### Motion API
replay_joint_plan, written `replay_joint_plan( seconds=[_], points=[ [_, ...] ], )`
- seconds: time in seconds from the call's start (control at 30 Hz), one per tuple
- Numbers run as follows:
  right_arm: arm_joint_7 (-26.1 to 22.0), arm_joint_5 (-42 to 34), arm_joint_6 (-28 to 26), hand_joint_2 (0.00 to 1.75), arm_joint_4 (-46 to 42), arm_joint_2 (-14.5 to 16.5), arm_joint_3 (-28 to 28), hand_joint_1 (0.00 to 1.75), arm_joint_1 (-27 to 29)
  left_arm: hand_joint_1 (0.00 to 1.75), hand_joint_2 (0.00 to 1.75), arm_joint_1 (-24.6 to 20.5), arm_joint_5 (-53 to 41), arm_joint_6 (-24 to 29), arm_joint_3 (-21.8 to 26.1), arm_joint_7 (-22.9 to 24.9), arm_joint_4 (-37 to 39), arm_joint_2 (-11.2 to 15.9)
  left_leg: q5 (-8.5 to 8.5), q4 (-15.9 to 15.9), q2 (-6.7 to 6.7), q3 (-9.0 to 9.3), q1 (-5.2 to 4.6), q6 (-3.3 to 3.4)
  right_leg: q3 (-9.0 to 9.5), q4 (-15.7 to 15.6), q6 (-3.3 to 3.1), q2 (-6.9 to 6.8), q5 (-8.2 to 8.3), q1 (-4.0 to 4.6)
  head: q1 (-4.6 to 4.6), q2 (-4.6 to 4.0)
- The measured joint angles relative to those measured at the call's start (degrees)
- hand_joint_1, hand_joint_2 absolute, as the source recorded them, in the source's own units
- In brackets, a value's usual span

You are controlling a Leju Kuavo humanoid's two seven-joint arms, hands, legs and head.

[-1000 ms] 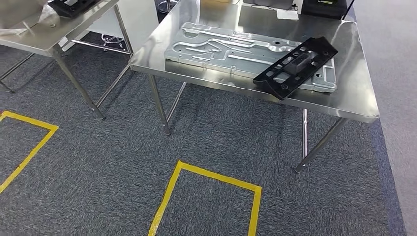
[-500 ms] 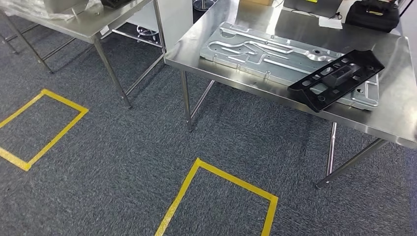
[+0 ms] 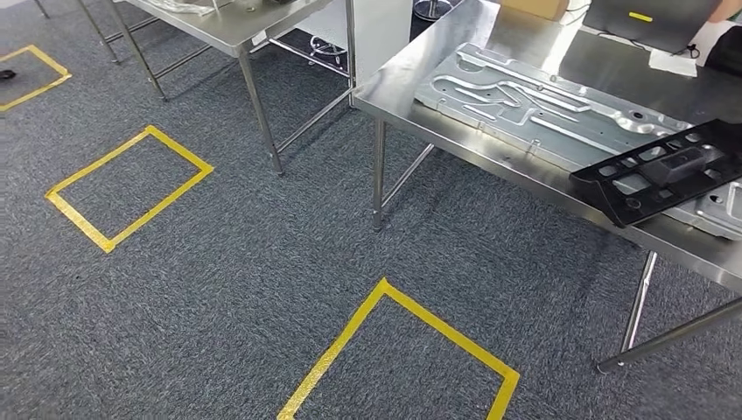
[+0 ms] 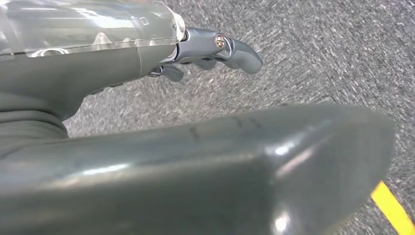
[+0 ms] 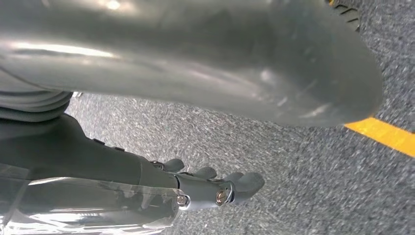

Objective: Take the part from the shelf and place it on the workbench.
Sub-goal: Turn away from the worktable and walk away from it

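Observation:
A black slotted part lies on the steel workbench at the right, resting partly on a large machined silver plate and reaching to the bench's near edge. My left hand hangs over the grey carpet with its fingers stretched out and nothing in it. My right hand also hangs above the carpet, its fingers apart from the thumb and empty. No shelf can be seen.
A second steel table stands at the back left. Yellow tape squares mark the carpet. The workbench's legs come down near the middle. A laptop and a cardboard box sit at the bench's far side.
The whole picture has slid to the right: the camera has turned left. The workbench and black part now sit at the right edge, and more floor and tape squares show on the left.

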Motion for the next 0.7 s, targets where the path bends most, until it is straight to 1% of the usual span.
replay_joint_plan(
  seconds=[0.03,0.07,0.1,0.13,0.17,0.2,0.23,0.27,0.3,0.33,0.37,0.4,0.43,0.47,0.5,0.53,0.6,0.63,0.67,0.7],
  points=[
    [-0.01,0.01,-0.12,0.0,0.0,0.01,-0.15,0.0,-0.12,0.0,0.0,0.07,-0.25,-0.19,-0.14,0.25,0.0,0.06,-0.03,0.09,-0.24,-0.15,-0.19,0.32,0.13,-0.04,0.36,-0.34,-0.05,0.02,0.04,0.01],
    [-0.03,0.03,-0.28,0.0,0.0,0.04,-0.28,0.0,-0.29,0.0,0.0,0.18,-0.41,-0.32,-0.26,0.45,0.0,0.14,0.04,0.02,-0.78,-0.26,-0.27,0.67,0.3,-0.14,0.71,-0.73,-0.02,-0.02,0.05,0.01],
    [-0.08,0.06,-0.48,0.0,0.0,0.08,-0.38,0.0,-0.43,0.0,0.0,0.31,-0.48,-0.49,-0.37,0.67,0.0,0.25,0.28,-0.24,-1.27,-0.22,-0.21,1.02,0.45,-0.06,1.08,-0.55,-0.16,-0.15,0.06,0.0],
    [-0.2,0.13,-0.71,0.0,0.0,0.12,-0.47,0.0,-0.51,0.0,0.0,0.4,-0.44,-0.71,-0.46,0.89,0.0,0.4,0.57,-0.48,-1.81,-0.16,-0.11,1.43,0.32,0.46,1.42,0.36,-0.75,-0.31,0.06,0.0],
    [-0.33,0.22,-0.95,0.0,0.0,0.18,-0.53,0.0,-0.53,0.0,0.0,0.44,-0.29,-0.98,-0.52,1.07,0.0,0.54,0.9,-0.73,-2.31,-0.13,0.03,1.82,-0.3,1.98,1.67,1.72,-2.01,-0.43,0.09,0.0],
    [-0.45,0.4,-1.2,0.0,0.01,0.25,-0.58,0.0,-0.51,0.0,0.0,0.43,-0.08,-1.29,-0.53,1.25,0.0,0.72,1.19,-0.87,-2.82,-0.17,0.11,2.14,-1.6,4.84,1.84,3.38,-3.95,-0.55,0.12,0.0],
    [-0.56,0.61,-1.46,0.0,0.03,0.34,-0.62,0.0,-0.51,0.0,0.0,0.43,0.14,-1.62,-0.53,1.37,0.0,0.93,1.34,-0.87,-3.36,-0.38,0.04,2.36,-3.43,8.63,1.88,4.56,-6.11,-0.55,0.13,0.0],
    [-0.62,0.84,-1.71,0.0,0.05,0.47,-0.63,0.0,-0.53,0.0,0.0,0.43,0.43,-1.91,-0.53,1.49,0.0,1.17,1.45,-0.84,-3.96,-0.58,-0.06,2.47,-5.37,12.61,1.89,5.09,-7.9,-0.55,0.14,0.0],
    [-0.66,1.09,-1.98,0.0,0.08,0.61,-0.63,0.0,-0.6,0.0,0.0,0.47,0.76,-2.17,-0.51,1.62,0.0,1.46,1.51,-0.81,-4.66,-0.71,-0.15,2.51,-6.84,15.57,1.87,5.28,-8.75,-0.54,0.13,0.0],
    [-0.7,1.33,-2.25,0.0,0.11,0.75,-0.63,0.0,-0.69,0.0,0.0,0.53,1.11,-2.37,-0.47,1.76,0.0,1.75,1.54,-0.76,-5.4,-0.78,-0.21,2.5,-7.32,16.38,1.8,5.34,-8.27,-0.55,0.13,0.0],
    [-0.77,1.56,-2.52,0.0,0.13,0.87,-0.63,0.0,-0.81,0.0,0.0,0.59,1.5,-2.46,-0.39,1.97,0.0,2.04,1.57,-0.7,-6.18,-0.78,-0.24,2.46,-6.72,14.92,1.67,5.46,-6.68,-0.55,0.13,-0.01],
    [-0.86,1.75,-2.79,0.0,0.15,0.99,-0.63,0.0,-0.95,0.0,0.0,0.61,1.77,-2.47,-0.26,2.21,0.0,2.28,1.58,-0.62,-6.94,-0.74,-0.25,2.37,-5.18,11.55,1.48,5.93,-4.41,-0.57,0.13,-0.01],
    [-0.97,1.9,-3.05,0.0,0.17,1.08,-0.63,0.0,-1.07,0.0,0.0,0.6,1.92,-2.44,-0.12,2.5,0.0,2.47,1.6,-0.54,-7.63,-0.76,-0.25,2.23,-3.36,7.46,1.23,7.15,-2.36,-0.58,0.14,-0.01],
    [-1.08,1.97,-3.29,0.0,0.19,1.16,-0.63,0.0,-1.23,0.0,0.0,0.54,1.96,-2.34,0.01,2.81,0.0,2.66,1.59,-0.37,-8.29,-0.88,-0.33,1.98,-1.84,3.95,0.98,8.33,-1.02,-0.61,0.13,-0.01],
    [-1.19,1.98,-3.53,0.0,0.22,1.26,-0.63,0.0,-1.42,0.0,0.0,0.49,1.86,-2.23,0.09,3.13,0.0,2.81,1.63,-0.26,-8.89,-1.07,-0.35,1.64,-0.91,1.67,0.74,9.27,-0.37,-0.59,0.12,-0.01],
    [-1.28,1.92,-3.74,0.0,0.25,1.34,-0.63,0.0,-1.62,0.0,0.0,0.48,1.71,-2.14,0.14,3.39,0.0,2.98,1.71,-0.23,-9.43,-1.28,-0.35,1.24,-0.55,0.67,0.49,9.73,-0.35,-0.51,0.1,-0.01],
    [-1.41,1.74,-4.04,0.0,0.28,1.54,-0.64,0.0,-2.11,0.0,0.0,0.66,1.39,-2.05,0.17,3.68,0.0,3.32,1.94,-0.38,-10.47,-1.61,-0.23,0.38,-0.42,0.33,-0.18,8.64,-0.22,-0.45,0.08,0.0],
    [-1.43,1.6,-4.14,0.0,0.29,1.64,-0.65,0.0,-2.29,0.0,0.0,0.8,1.2,-2.05,0.18,3.71,0.0,3.49,1.73,-0.11,-10.06,-1.82,-0.19,0.09,-0.27,0.07,-0.64,7.96,-0.05,-0.49,0.07,0.0],
    [-1.43,1.45,-4.27,0.0,0.3,1.73,-0.67,0.0,-2.42,0.0,0.0,0.87,1.03,-2.09,0.18,3.71,0.0,3.6,0.86,1.13,-8.93,-2.45,-0.2,-0.14,-0.15,-0.23,-1.11,7.2,0.13,-0.55,-0.04,0.0],
    [-1.4,1.26,-4.4,0.0,0.31,1.82,-0.69,0.0,-2.45,0.0,0.0,0.83,0.82,-2.16,0.18,3.69,0.0,3.69,-0.68,3.6,-7.37,-3.61,-0.19,-0.32,-0.08,-0.47,-1.5,6.38,0.25,-0.58,-0.15,0.0]
  ],
)
